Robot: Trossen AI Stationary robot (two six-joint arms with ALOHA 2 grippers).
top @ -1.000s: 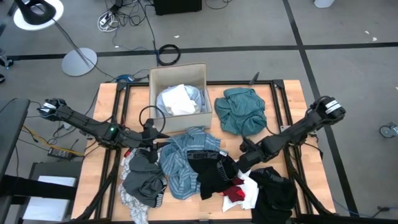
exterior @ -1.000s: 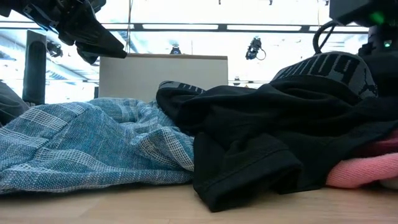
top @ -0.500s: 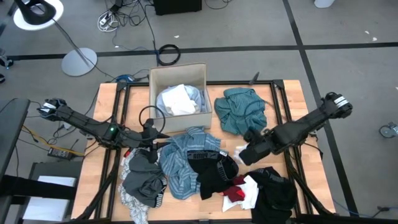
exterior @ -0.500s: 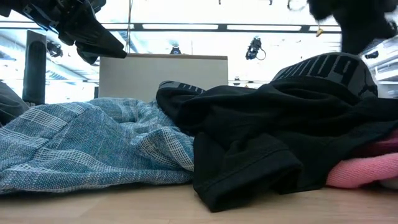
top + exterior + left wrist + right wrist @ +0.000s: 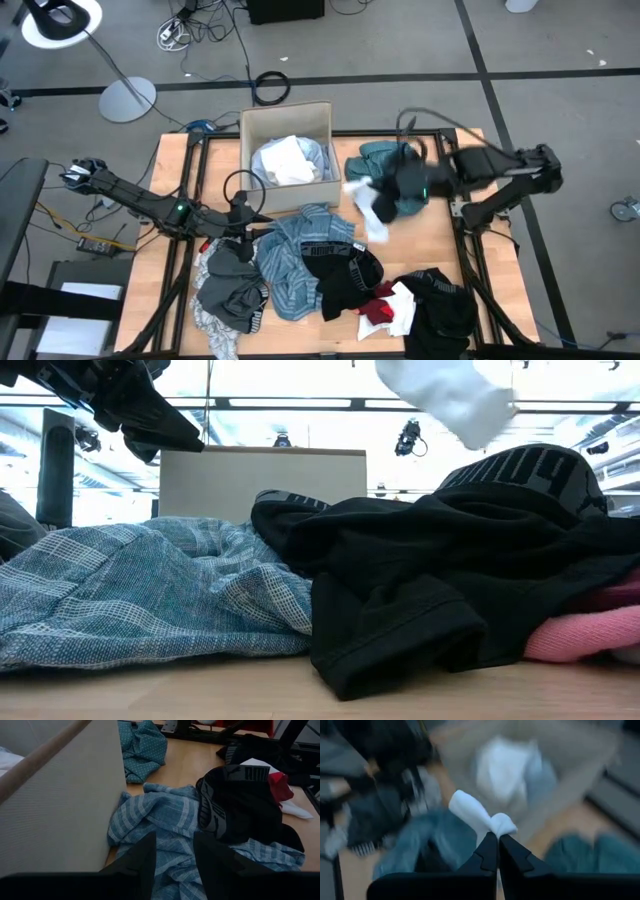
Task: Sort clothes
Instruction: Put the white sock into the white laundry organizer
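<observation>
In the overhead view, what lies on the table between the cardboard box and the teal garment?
Nothing rests there: bare wood shows between the cardboard box and the teal garment. The right tool carries a white piece above that stretch, seen in the high view.

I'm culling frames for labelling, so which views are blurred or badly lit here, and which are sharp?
Right wrist view: motion-smeared throughout, only the fingers pinching the white cloth read clearly. High view: right arm and hanging white cloth streaked, the rest sharp. Low view: bright backlight from ceiling lights, black garment sharp but dark, cloth overhead blurred. Left wrist view: sharp, evenly lit.
</observation>
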